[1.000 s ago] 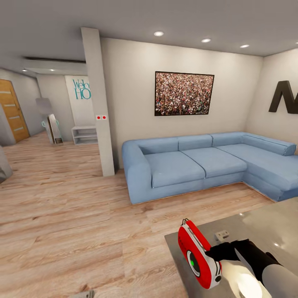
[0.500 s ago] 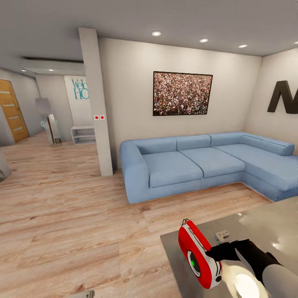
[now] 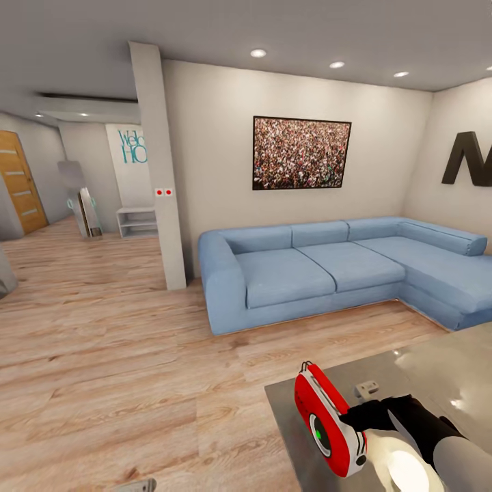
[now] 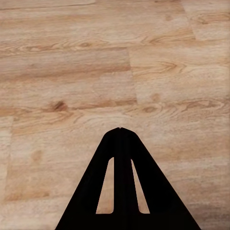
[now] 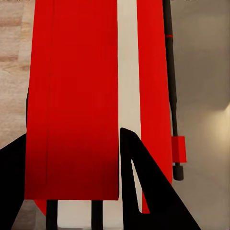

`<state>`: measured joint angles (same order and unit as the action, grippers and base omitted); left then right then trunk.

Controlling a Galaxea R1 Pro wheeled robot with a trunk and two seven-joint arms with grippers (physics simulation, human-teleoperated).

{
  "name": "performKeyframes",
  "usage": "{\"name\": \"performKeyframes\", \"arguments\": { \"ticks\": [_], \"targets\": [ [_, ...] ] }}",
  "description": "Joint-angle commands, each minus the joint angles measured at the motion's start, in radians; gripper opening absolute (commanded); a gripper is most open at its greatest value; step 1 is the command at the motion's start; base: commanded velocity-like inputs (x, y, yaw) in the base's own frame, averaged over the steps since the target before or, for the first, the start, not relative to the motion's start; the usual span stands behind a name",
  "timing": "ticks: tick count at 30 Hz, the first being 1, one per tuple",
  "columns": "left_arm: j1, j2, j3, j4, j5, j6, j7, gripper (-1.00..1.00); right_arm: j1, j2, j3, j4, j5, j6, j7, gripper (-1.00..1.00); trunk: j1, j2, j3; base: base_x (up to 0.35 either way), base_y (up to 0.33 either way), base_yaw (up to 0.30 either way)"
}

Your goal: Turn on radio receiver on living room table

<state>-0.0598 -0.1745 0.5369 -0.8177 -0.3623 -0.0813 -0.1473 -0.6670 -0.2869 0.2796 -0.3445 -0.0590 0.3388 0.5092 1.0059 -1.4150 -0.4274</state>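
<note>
Radio receiver (image 3: 326,425) was held up in my right gripper near the table (image 3: 437,372) corner. My right gripper (image 3: 361,417) straddled it, fingers spread either side. Left gripper (image 4: 120,130) was closed over floor. Risk: a push tips the radio off.

Table (image 3: 410,369) and wall lettering (image 3: 468,160) cut off.

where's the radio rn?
In the head view the red radio receiver is held in the right claw over the low table's left edge, lower right of frame, in front of the blue sofa.
</note>
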Motion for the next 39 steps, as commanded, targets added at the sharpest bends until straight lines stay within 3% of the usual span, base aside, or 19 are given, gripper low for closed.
{"name": "performKeyframes", "arguments": {
  "ticks": [1, 8, 17, 24, 29, 39],
  "targets": [
    [0.0, 0.0, 0.0, 0.0, 0.0, 0.0, 0.0, -1.0, 0.0, 0.0, -0.002, -0.001, -0.004, 0.0, 0.0, -1.0, 0.0, 0.0, 0.0, 0.0, 0.0, 0.0],
    [0.0, 0.0, 0.0, 0.0, 0.0, 0.0, -0.001, -1.0, 0.0, 0.0, -0.002, -0.001, -0.004, -0.001, 0.001, -1.0, 0.0, 0.0, 0.0, 0.0, 0.0, 0.0],
    [0.0, 0.0, 0.0, 0.0, -0.001, 0.001, -0.001, -1.0, 0.0, 0.0, -0.002, -0.001, -0.003, -0.001, 0.0, -1.0, 0.034, -0.063, -0.028, 0.0, 0.0, 0.0],
    [0.0, 0.0, 0.0, 0.0, -0.001, 0.002, -0.001, -1.0, 0.0, 0.0, -0.002, -0.001, -0.002, -0.001, 0.0, -1.0, 0.034, -0.063, -0.028, 0.0, 0.0, 0.0],
    [0.0, 0.0, 0.0, 0.0, 0.0, 0.001, -0.001, -1.0, 0.0, 0.0, -0.001, -0.001, -0.002, -0.001, 0.0, -1.0, 0.054, -0.098, -0.044, 0.0, 0.0, 0.0],
    [0.0, 0.0, 0.0, 0.0, -0.001, 0.001, -0.002, -1.0, 0.0, 0.001, 0.0, 0.005, -0.002, -0.001, 0.001, -1.0, 0.054, -0.098, -0.044, 0.0, 0.0, 0.0]
  ]
}}
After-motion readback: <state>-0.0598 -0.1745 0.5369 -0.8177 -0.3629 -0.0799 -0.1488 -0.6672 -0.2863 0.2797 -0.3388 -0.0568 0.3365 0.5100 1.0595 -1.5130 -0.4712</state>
